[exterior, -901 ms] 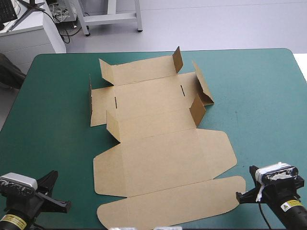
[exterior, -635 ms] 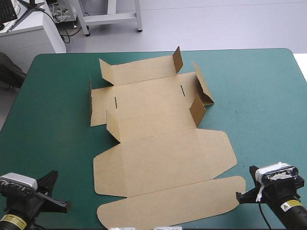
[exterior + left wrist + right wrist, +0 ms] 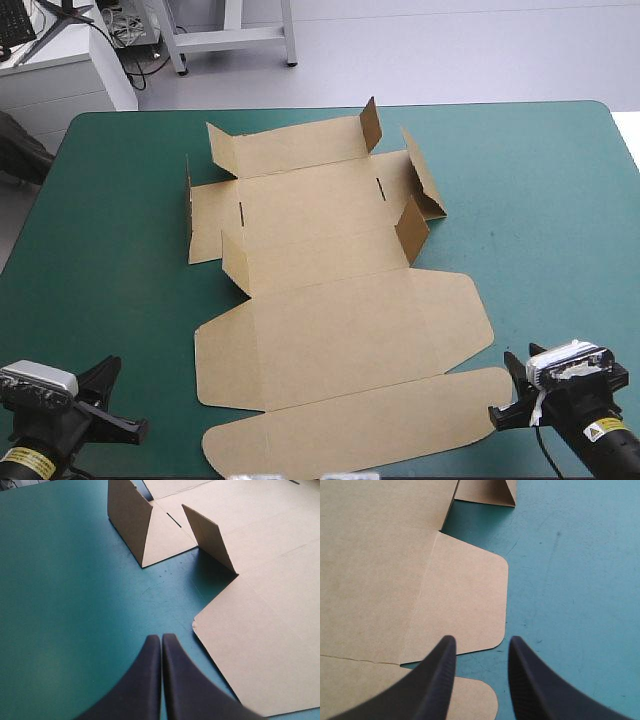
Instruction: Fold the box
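The brown box (image 3: 330, 300) lies as a cut sheet in the middle of the teal-green table, its lid panels flat toward the near edge. Several short flaps (image 3: 412, 228) stand raised around the far panels. My left gripper (image 3: 115, 400) waits at the near left corner, apart from the board. In the left wrist view its black fingers meet in a point, the left gripper (image 3: 161, 639) shut over bare cover with the box (image 3: 270, 630) ahead and to one side. My right gripper (image 3: 482, 642) is open, a rounded corner flap (image 3: 465, 600) just ahead of it. From above, the right gripper (image 3: 505, 392) sits beside the box's near right tab.
Bare teal-green cover (image 3: 540, 200) stretches to the right of the box, and a narrower strip (image 3: 110, 250) lies along its left. Two upright flaps (image 3: 132, 520) stand ahead of the left gripper. The table's near edge runs close behind both grippers.
The right gripper has edged slightly left, toward the box's near right tab. The box and the left gripper have not moved.
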`<state>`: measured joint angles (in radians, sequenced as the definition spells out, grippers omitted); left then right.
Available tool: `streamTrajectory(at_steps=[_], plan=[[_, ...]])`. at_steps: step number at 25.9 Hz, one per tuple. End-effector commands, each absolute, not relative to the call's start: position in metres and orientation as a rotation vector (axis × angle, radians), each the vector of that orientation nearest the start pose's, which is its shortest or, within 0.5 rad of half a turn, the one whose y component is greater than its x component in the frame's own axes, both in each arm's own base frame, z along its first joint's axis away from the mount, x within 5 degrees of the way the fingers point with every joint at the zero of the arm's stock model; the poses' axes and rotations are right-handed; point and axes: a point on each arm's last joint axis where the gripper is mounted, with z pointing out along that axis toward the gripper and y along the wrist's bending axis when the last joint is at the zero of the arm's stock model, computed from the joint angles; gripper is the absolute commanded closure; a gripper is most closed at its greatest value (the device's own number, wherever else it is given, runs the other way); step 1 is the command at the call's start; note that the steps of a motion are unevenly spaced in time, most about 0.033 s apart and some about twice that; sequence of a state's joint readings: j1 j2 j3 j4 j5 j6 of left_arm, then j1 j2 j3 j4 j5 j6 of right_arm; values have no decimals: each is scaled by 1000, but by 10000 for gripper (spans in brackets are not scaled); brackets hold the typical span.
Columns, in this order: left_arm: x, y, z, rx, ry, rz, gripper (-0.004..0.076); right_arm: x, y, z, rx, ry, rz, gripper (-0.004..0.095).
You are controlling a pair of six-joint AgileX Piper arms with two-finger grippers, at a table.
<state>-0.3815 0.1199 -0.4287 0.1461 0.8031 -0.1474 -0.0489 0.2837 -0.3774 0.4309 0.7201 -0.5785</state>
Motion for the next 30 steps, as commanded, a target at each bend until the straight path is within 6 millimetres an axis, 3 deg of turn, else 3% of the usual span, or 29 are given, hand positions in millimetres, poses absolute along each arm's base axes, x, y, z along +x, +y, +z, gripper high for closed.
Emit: streamTrajectory(at_steps=[1,3,11,18,25,27,30], plan=[[34,-4,290,261,1875,-189,734,64,22,276,-347,1944,102,359],[34,-4,290,262,1875,-187,734,64,23,276,-346,1941,111,280],[34,-4,289,262,1876,-186,734,63,23,283,-325,1925,136,282],[34,-4,289,262,1876,-186,734,66,28,326,-360,1971,201,282],[34,-4,289,262,1876,-186,734,112,28,371,-382,2071,251,282],[34,-4,289,262,1876,-186,734,132,27,379,-393,2102,256,282],[34,-4,289,262,1876,-186,734,178,25,390,-430,2166,265,303]])
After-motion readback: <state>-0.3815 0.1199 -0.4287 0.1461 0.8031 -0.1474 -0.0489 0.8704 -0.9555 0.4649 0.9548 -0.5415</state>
